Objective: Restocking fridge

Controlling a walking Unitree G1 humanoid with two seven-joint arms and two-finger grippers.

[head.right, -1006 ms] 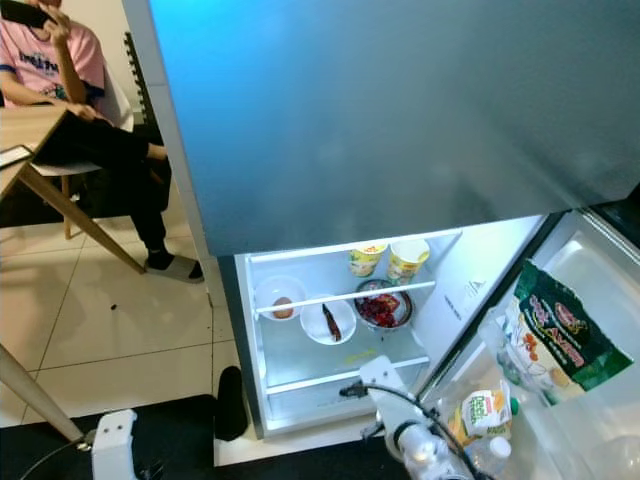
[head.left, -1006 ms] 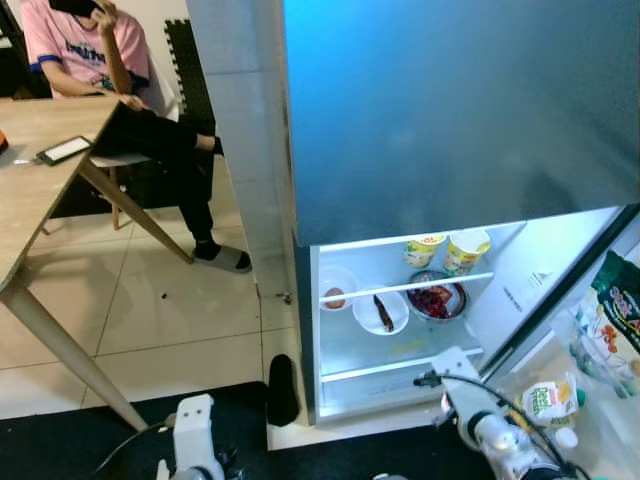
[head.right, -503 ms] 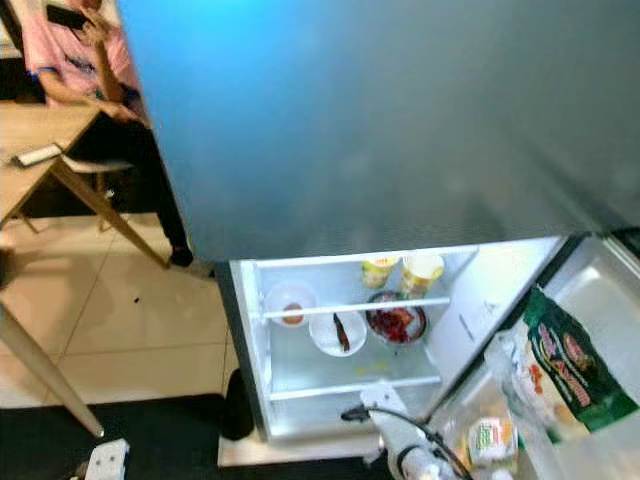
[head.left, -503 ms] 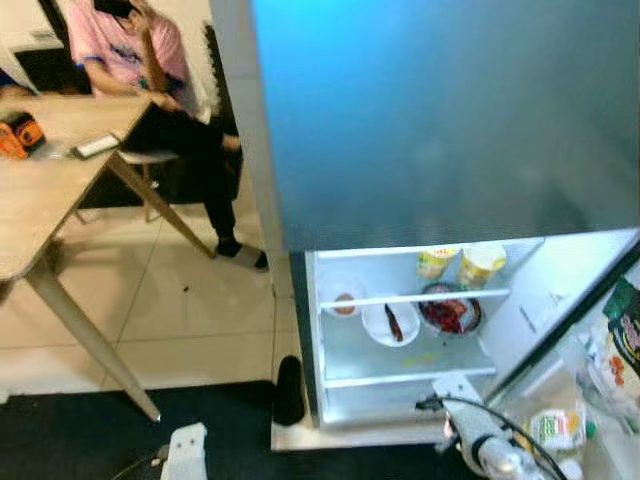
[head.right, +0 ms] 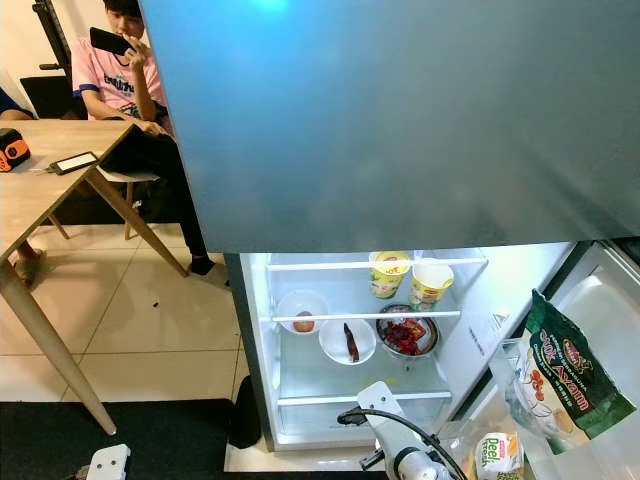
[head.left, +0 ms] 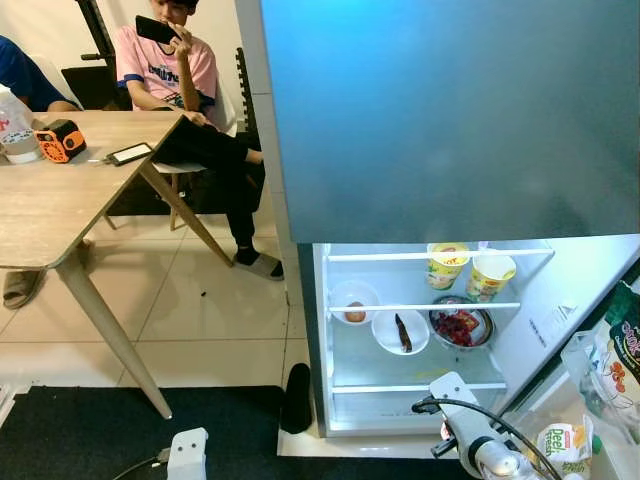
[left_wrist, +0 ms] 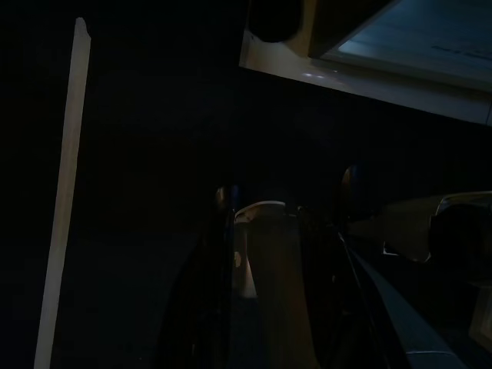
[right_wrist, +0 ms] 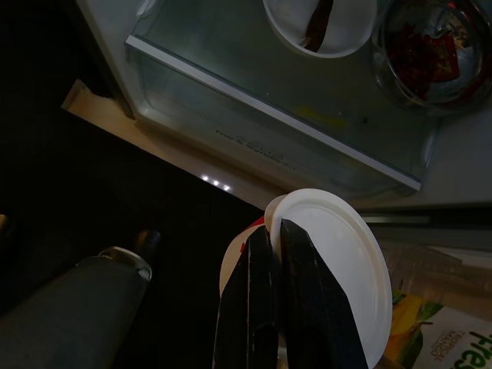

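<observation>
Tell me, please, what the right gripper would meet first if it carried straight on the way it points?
Probably the clear drawer at the fridge bottom. The right gripper, shut on a white lid, points toward its front edge, though depth is unclear.

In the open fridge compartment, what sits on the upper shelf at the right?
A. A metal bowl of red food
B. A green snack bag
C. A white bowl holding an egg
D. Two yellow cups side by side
D: two yellow cups stand together on the fridge's upper shelf; the metal bowl of red food lies below them.
</observation>
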